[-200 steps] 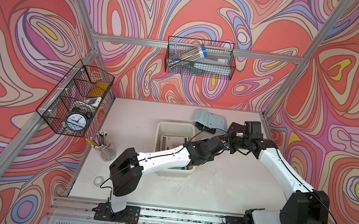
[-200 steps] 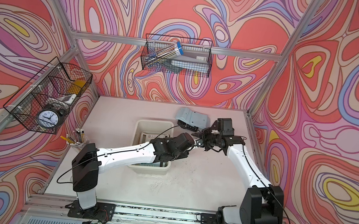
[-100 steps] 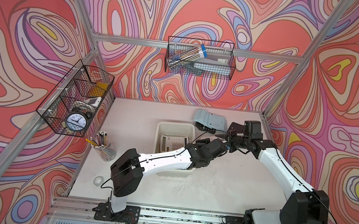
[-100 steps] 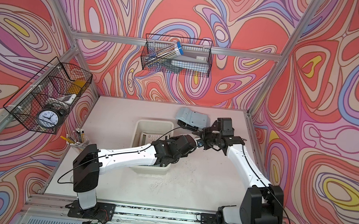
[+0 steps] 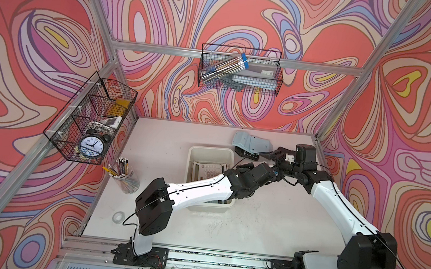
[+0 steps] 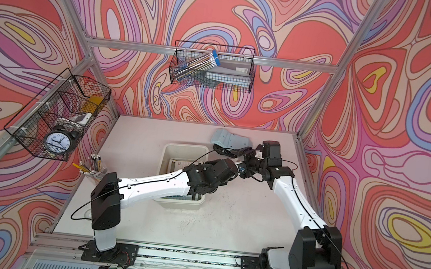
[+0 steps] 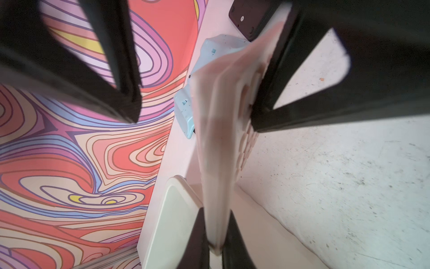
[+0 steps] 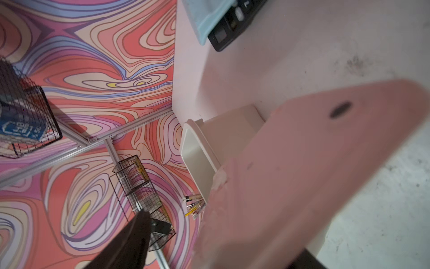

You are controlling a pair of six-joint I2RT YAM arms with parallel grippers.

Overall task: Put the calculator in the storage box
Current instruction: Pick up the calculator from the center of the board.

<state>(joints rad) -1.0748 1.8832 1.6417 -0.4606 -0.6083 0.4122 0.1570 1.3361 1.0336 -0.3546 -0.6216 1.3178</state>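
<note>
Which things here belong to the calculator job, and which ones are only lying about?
Job: pink calculator, storage box, left pincer gripping it, right pincer open.
Lying about: clock, cup of pencils, tape roll.

Pink calculator (image 7: 221,139) is edge-on and pretty blurry, pinched at its near end by the left gripper (image 7: 216,223). The right gripper (image 7: 196,116) is spread wide around its far end. The cream storage box (image 7: 162,221) sits just beside it, with a light blue gadget (image 7: 186,109) beyond.

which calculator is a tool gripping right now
The pink calculator, pinched in the left tool; the white one lies in the storage box, the black one on the table.
</note>
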